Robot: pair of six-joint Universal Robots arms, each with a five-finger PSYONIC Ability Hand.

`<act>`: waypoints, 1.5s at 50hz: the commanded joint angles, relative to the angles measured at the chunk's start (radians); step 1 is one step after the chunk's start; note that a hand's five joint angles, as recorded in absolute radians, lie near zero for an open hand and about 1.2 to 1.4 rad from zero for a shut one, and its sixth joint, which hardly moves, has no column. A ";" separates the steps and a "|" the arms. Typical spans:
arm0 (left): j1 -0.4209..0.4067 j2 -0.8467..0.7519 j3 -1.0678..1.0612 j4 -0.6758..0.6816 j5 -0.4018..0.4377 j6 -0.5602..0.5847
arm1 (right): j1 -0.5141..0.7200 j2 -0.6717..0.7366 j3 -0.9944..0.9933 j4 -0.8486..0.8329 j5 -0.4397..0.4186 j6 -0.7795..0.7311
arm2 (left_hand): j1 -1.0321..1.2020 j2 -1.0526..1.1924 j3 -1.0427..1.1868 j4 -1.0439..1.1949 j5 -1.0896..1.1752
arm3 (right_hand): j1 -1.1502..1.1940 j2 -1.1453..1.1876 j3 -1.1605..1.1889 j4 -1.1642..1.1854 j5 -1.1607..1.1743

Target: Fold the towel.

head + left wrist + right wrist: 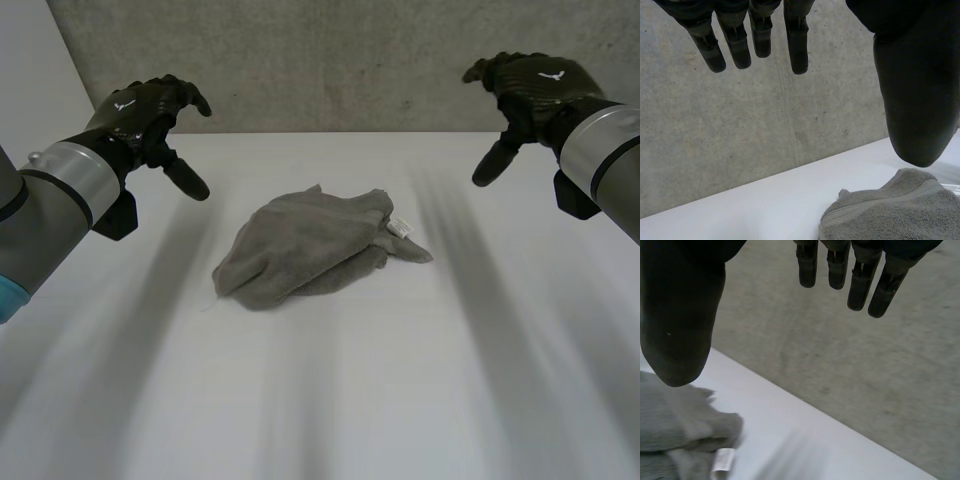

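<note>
I see the grey towel (310, 248) lying crumpled in a heap at the middle of the white surface (330, 400), its small white label (402, 226) on the side toward my right hand (530, 85). That hand and my left hand (145, 112) both hang above the surface, well apart from the towel on either side, fingers loose and spread, holding nothing.

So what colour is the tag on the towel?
White; the tag sits at the edge of the grey towel, clearest in the head view.

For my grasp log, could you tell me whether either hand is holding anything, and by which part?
Nothing is held: the left hand and right hand hang open, apart from the towel.
</note>
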 commanded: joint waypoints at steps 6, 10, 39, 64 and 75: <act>0.000 0.002 -0.004 0.002 0.000 0.001 | 0.014 -0.005 0.020 -0.061 0.103 0.011 | -0.068 -0.052 -0.065 -0.069 -0.051 | -0.063 -0.064 -0.065 -0.080 -0.053; 0.000 0.007 -0.005 0.002 -0.002 0.003 | 0.014 -0.005 0.020 -0.061 0.103 0.008 | -0.068 -0.052 -0.065 -0.069 -0.051 | -0.063 -0.064 -0.065 -0.080 -0.053; 0.006 -0.198 0.008 0.083 0.016 0.009 | 0.136 0.313 -0.280 0.077 -0.285 -0.110 | -0.068 -0.052 -0.065 -0.069 -0.051 | -0.063 -0.064 -0.065 -0.080 -0.053; 0.052 -0.306 -0.008 0.123 0.018 0.008 | 0.346 0.831 -0.646 0.088 -0.147 -0.187 | -0.065 -0.049 -0.062 -0.066 -0.048 | 1.158 1.158 1.157 1.141 1.169; 0.053 -0.274 -0.037 0.140 0.020 0.008 | 0.223 0.325 0.005 -0.068 -0.079 -0.181 | -0.065 -0.049 -0.062 -0.066 -0.048 | 1.158 1.158 1.157 1.141 1.169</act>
